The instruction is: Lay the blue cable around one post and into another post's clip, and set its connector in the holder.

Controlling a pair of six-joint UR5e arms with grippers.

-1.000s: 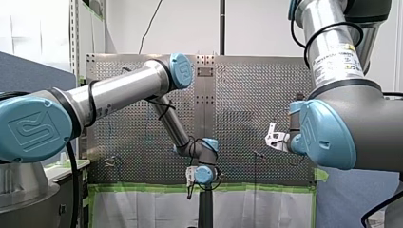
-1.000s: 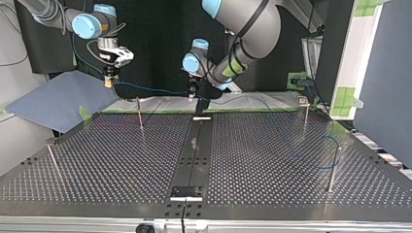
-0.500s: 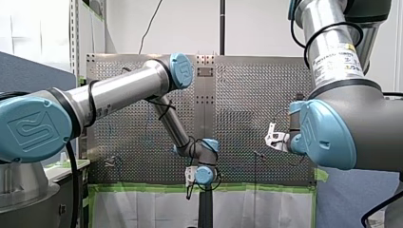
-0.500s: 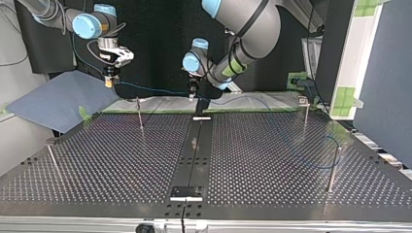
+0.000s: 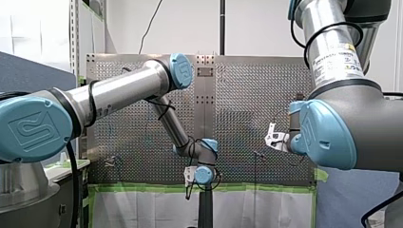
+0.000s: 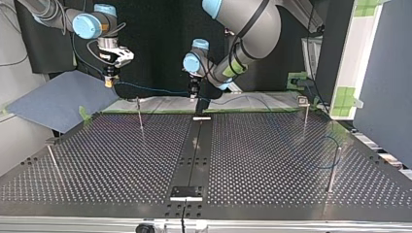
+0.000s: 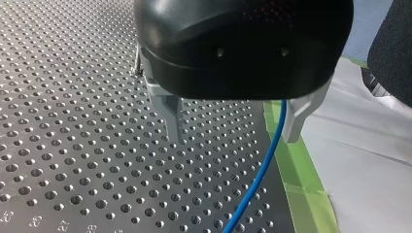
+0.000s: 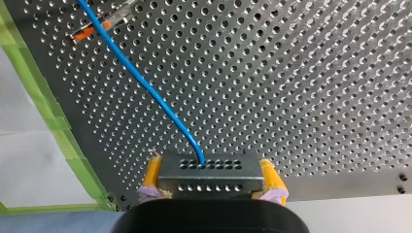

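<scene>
The robot's right gripper [image 8: 210, 164] has its yellow pads clamped on the metal connector [image 8: 210, 180], held above the far left corner of the perforated table [image 6: 272, 160] in the top view. The blue cable [image 8: 145, 87] leaves the connector and crosses in front of an orange-tipped clip [image 8: 92, 30]. The left gripper [image 7: 233, 124] hangs over the table's far edge near the middle, its metal fingers [image 7: 171, 114] spread wide, and the cable runs between them close beside one finger, near the green tape [image 7: 296, 184].
</scene>
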